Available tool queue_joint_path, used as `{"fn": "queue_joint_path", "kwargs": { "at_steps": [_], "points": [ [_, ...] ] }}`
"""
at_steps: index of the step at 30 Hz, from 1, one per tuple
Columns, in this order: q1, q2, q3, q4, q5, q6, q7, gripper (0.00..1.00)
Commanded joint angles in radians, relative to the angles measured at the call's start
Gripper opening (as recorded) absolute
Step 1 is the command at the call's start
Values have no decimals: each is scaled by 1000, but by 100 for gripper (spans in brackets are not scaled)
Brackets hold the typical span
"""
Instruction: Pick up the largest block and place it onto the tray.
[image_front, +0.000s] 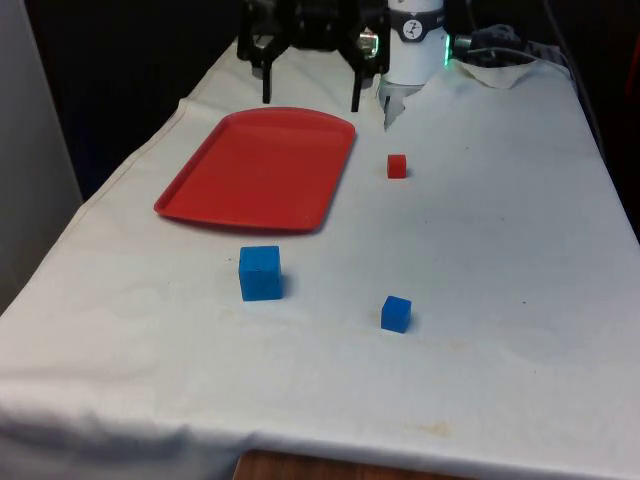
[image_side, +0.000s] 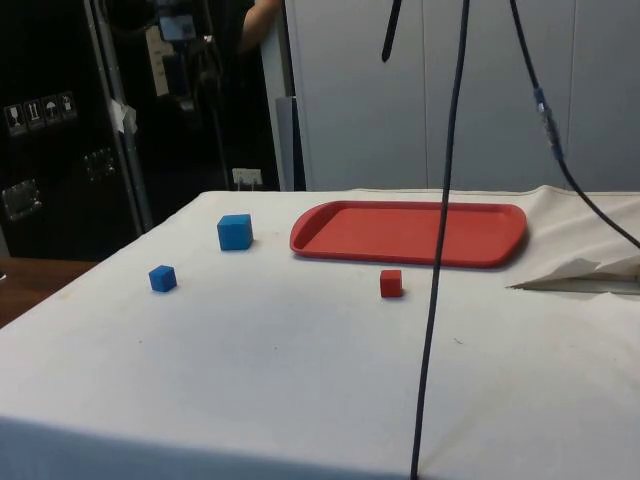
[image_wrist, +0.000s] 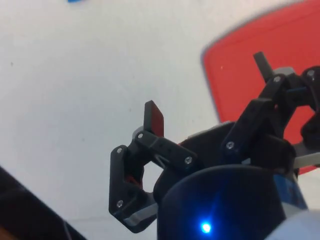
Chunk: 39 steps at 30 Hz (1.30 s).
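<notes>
**Large blue block waiting for pickup, end effector moving high above the tray's near right corner**

Large blue block (image_front: 260, 272) is the target, but going by size the table (image_front: 500, 230) comes first: it is lying under a white cloth and carrying everything else. Next comes the red tray (image_front: 260, 168), which is sitting flat toward the front view's left, with nothing lying on it. The end effector (image_front: 310, 70) is moving high above the tray's near right corner, fingers (image_front: 267, 80) spread wide apart and holding nothing.

The large blue block is resting on the cloth just in front of the tray's near edge, close to it but apart. It is sitting slightly turned against the table edge. A smaller blue block (image_front: 396, 313) is lying well to the front view's right of it, nearer the camera. The smallest one, a red block (image_front: 397, 166), is sitting beside the tray's right edge, apart from it.

Judging from this layout, the pickup is not yet begun. To do it well, the arm should be travelling over the tray's near edge with enough height, turning the wrist so the fingers are lining up with two flat faces of the big block, coming straight down centred over it, then closing. The other two blocks are standing well clear, so they should not be getting in the way.
</notes>
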Motion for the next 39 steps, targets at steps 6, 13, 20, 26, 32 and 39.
{"fn": "queue_joint_path", "kwargs": {
  "at_steps": [6, 13, 20, 26, 32, 39],
  "points": [
    [-18, 49, -6, 5, 34, 27, -39, 100],
    [-24, 95, -15, -9, 65, 65, -86, 100],
    [-31, 120, -12, -32, 79, 115, -118, 100],
    [-36, 133, -13, -52, 110, 158, -146, 100],
    [-37, 149, -19, -65, 148, 192, -172, 100],
    [-60, 194, -10, -70, 234, 259, -236, 100]
  ]
}}
